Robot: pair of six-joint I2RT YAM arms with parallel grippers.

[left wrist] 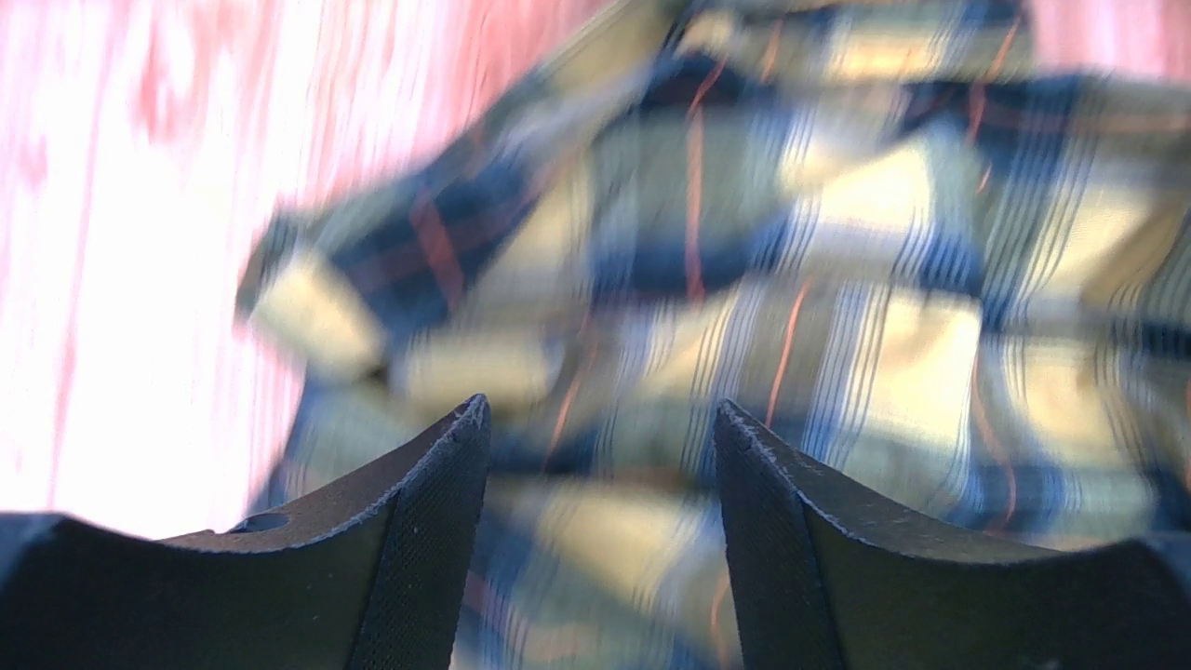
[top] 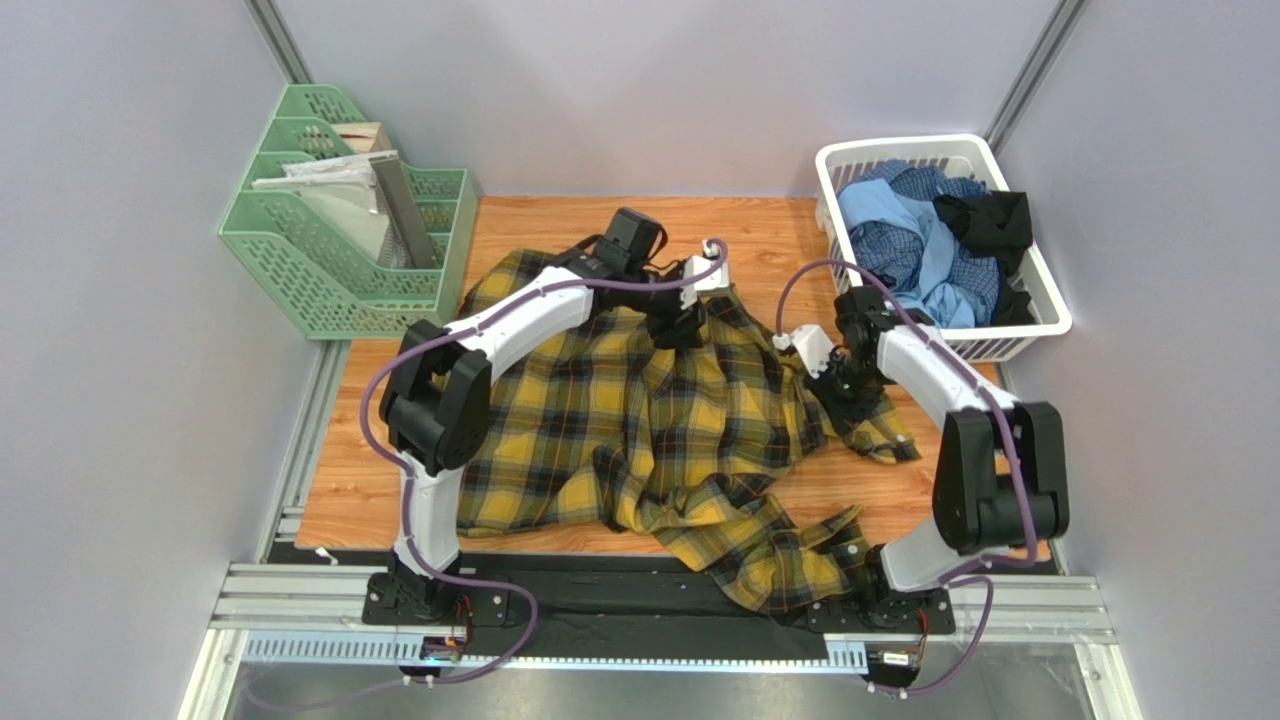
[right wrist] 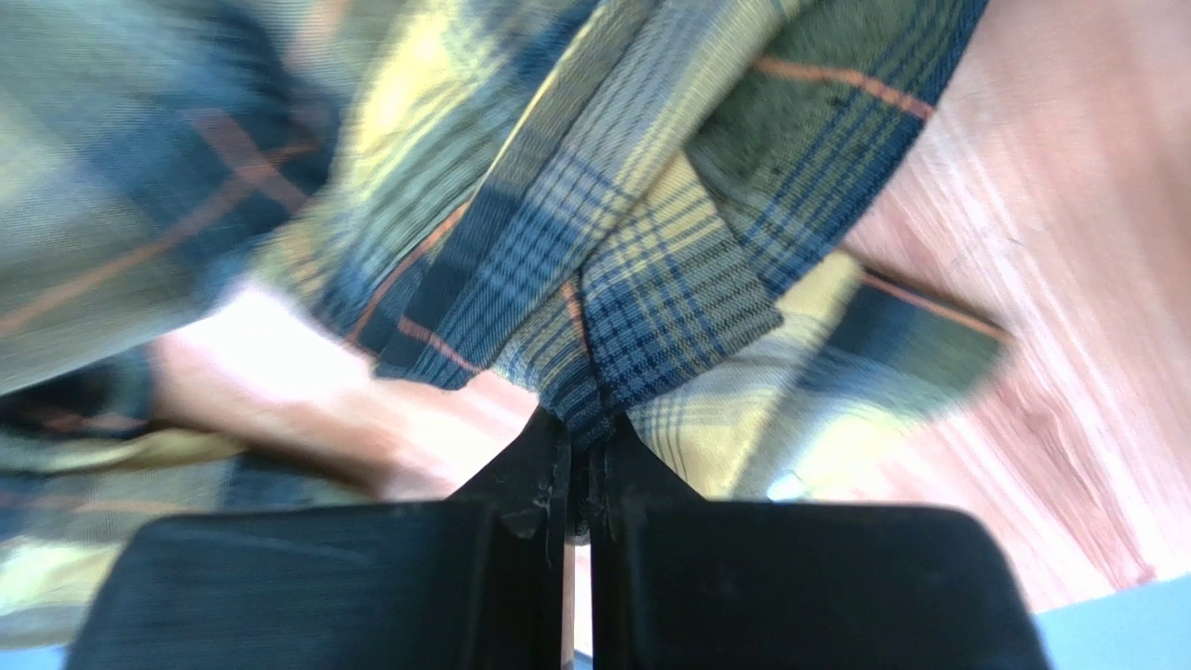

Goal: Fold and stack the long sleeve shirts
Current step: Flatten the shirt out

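A mustard-yellow and black plaid long sleeve shirt (top: 661,428) lies crumpled over the middle of the wooden table, one part hanging off the near edge. My left gripper (top: 679,311) hovers over the shirt's far edge, open, with only plaid cloth (left wrist: 783,307) showing below the gap between its fingers (left wrist: 420,531). My right gripper (top: 845,378) sits at the shirt's right edge, shut on a bunched fold of the plaid cloth (right wrist: 657,307). More shirts (top: 917,240), light blue, blue-checked and black, are piled in the white basket.
A white laundry basket (top: 1037,323) stands at the back right. A green desk file rack (top: 323,263) holding papers stands at the back left. Bare wooden table (top: 368,503) shows left of the shirt.
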